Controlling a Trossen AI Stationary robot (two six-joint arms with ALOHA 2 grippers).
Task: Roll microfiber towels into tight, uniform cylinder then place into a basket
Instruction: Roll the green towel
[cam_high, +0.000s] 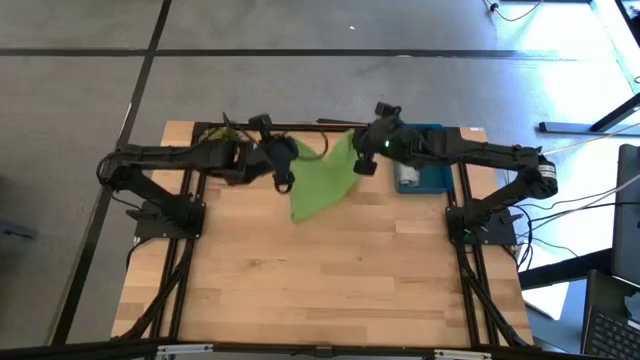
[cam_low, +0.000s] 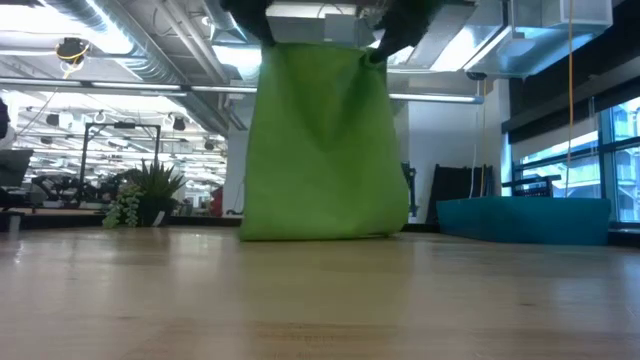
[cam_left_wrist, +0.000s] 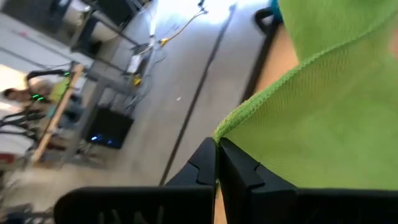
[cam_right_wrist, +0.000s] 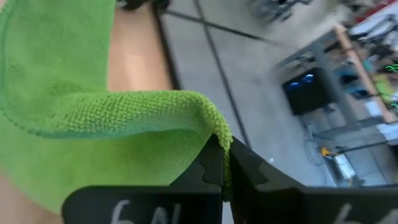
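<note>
On the left of the wooden table (cam_high: 330, 270), we see the left gripper (cam_left_wrist: 216, 144) raised near the far edge, its fingers pinched together on one top corner of the bright green towel (cam_high: 325, 180). In its wrist view the two dark fingertips (cam_left_wrist: 205, 163) meet right at the towel's stitched edge, with the cloth falling away beyond them. A small green plant sprig (cam_high: 222, 131) lies by the far edge behind that arm.

Between the two arms the green towel hangs as a sheet; in the low view its upper edge is held up near the top of the picture and its bottom hem (cam_low: 320, 234) rests on or just above the tabletop, we cannot tell which. From above it shows as a slanted green panel spreading toward the table's middle.

Further right, the right gripper (cam_right_wrist: 225, 163) is clamped on the other top corner, the hem folding over just ahead of its closed tips.

Beyond it, at the far right corner of the table, sits the blue basket (cam_high: 438, 178), with the light grey towel (cam_high: 408, 176) lying inside as a small roll. The basket stands well apart from the hanging towel.
</note>
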